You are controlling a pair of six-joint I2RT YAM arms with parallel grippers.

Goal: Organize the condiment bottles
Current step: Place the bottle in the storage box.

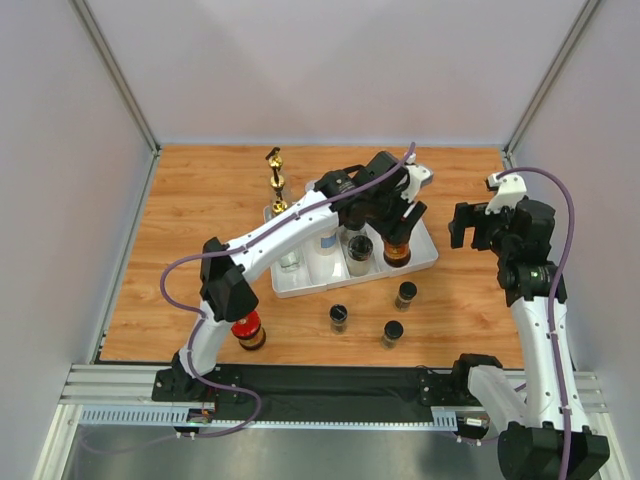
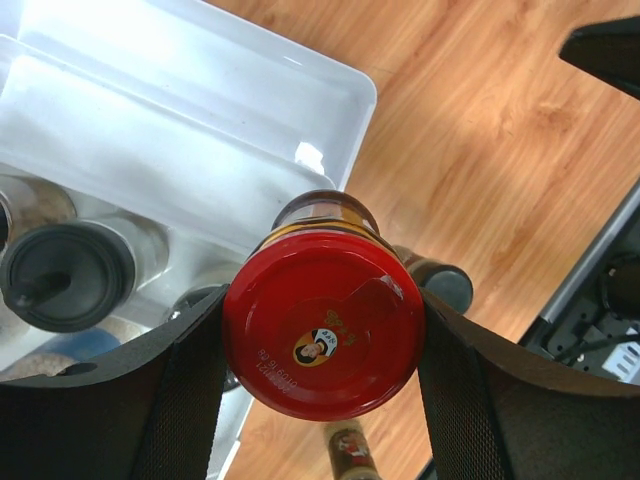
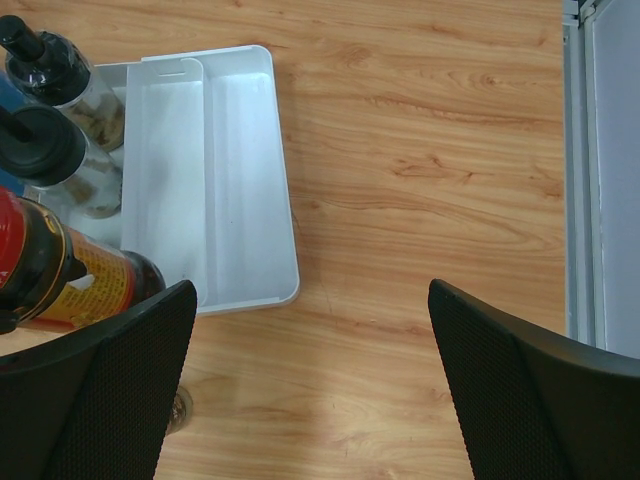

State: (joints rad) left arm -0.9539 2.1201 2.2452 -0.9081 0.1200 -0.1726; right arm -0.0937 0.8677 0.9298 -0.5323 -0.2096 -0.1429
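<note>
Setting a red-lidded jar into the tray.
The left fingers [image 2: 190,400] clamp the jar [image 2: 322,335] by its lid, one on each side, over the tray [image 3: 240,180] end nearest the desk's right edge; lowering and release look next. The right fingers [image 3: 100,400] gape wide, empty, near that edge.

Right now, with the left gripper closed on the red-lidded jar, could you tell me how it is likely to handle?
The red-lidded jar looks like dark glass, so it is probably heavy for its size and breakable if dropped. The left gripper pinches it from only two sides near the smooth round lid, so it might swivel or slip during a quick move.
</note>
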